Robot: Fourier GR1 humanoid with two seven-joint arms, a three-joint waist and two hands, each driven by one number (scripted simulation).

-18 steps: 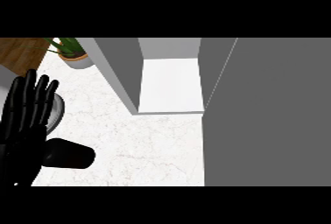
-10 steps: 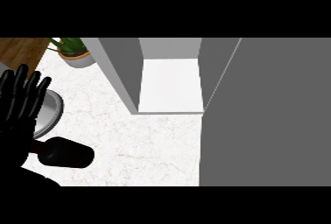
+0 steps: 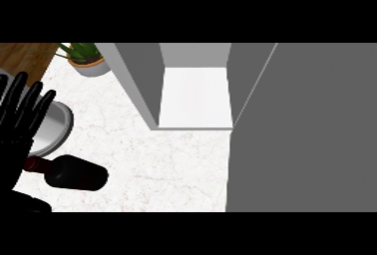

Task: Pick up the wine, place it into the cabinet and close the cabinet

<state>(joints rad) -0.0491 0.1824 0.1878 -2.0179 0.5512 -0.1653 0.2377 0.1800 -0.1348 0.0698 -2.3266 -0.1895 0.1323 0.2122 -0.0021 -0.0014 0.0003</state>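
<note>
The dark wine bottle (image 3: 77, 173) stands upright on the white marble counter (image 3: 169, 169) at the lower left, with its neck pointing up. My left hand (image 3: 18, 124) stands open at the left edge with its fingers pointing up. It is just above and left of the bottle, and its wrist covers the end of the neck. The grey cabinet stands open at the top middle and shows a bare white shelf (image 3: 195, 97). Its wide grey door (image 3: 309, 124) is swung out and fills the right side. My right hand is out of sight.
A potted green plant (image 3: 87, 59) stands at the top left beside the cabinet's left wall. A round grey plate (image 3: 55, 127) lies partly under my left hand. Wooden floor shows past the counter's top left corner.
My left hand has drifted left toward the view's edge, uncovering more of the grey plate and the bottle's neck. The bottle and the cabinet door have stayed put.
</note>
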